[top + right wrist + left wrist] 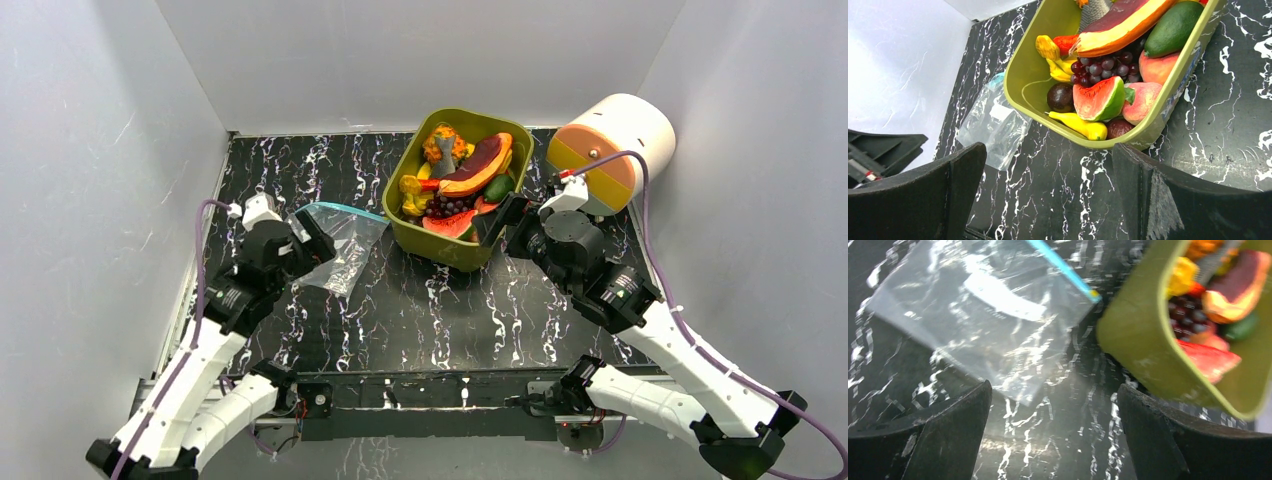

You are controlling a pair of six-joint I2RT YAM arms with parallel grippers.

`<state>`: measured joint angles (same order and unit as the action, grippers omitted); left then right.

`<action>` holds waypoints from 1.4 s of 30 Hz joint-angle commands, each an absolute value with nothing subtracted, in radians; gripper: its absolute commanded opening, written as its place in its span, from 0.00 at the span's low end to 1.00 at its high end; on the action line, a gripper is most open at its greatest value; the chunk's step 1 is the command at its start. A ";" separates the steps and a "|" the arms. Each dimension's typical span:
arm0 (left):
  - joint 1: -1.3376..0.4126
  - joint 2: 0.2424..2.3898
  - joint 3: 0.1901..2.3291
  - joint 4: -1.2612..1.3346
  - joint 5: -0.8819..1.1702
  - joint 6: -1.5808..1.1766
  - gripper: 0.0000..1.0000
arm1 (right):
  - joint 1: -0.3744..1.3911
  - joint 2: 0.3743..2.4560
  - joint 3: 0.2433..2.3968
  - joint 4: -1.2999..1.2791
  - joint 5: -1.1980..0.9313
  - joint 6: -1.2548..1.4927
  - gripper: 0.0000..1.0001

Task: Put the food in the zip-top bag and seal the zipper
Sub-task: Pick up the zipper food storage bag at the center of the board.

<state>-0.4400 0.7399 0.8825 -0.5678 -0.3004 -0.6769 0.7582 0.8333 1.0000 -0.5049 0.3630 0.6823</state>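
Both grippers are spread wide and hold nothing. The left gripper (306,240) hovers over the zip-top bag (345,250), and the right gripper (503,216) is at the near rim of the olive tub (445,250), likely ready to pick. The bag lies flat, clear and crinkled (its teal zipper (345,208) along the far edge), just beside the tub, where the food (465,178) is heaped.
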 commanded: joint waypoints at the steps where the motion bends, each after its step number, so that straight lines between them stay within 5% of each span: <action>1: -0.432 0.844 0.916 -0.724 -0.527 -0.896 0.87 | 0.764 0.837 1.027 -0.477 0.419 0.688 0.98; 12: -0.433 1.032 0.842 -0.710 -0.532 -1.184 0.50 | 0.763 0.835 1.018 -0.481 0.397 0.695 0.98; 37: -0.433 1.206 0.669 -0.463 -0.474 -1.224 0.55 | 0.764 0.790 0.996 -0.491 0.348 0.717 0.98; 39: -0.433 1.214 0.667 -0.462 -0.473 -1.233 0.50 | 0.763 0.789 0.995 -0.494 0.345 0.717 0.98; 42: -0.433 1.226 0.675 -0.493 -0.487 -1.249 0.20 | 0.763 0.783 0.988 -0.497 0.347 0.721 0.98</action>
<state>-0.4393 1.2205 0.6762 -0.4759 -0.4629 -1.2247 0.7582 0.8043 0.9985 -0.5198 0.3454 0.7101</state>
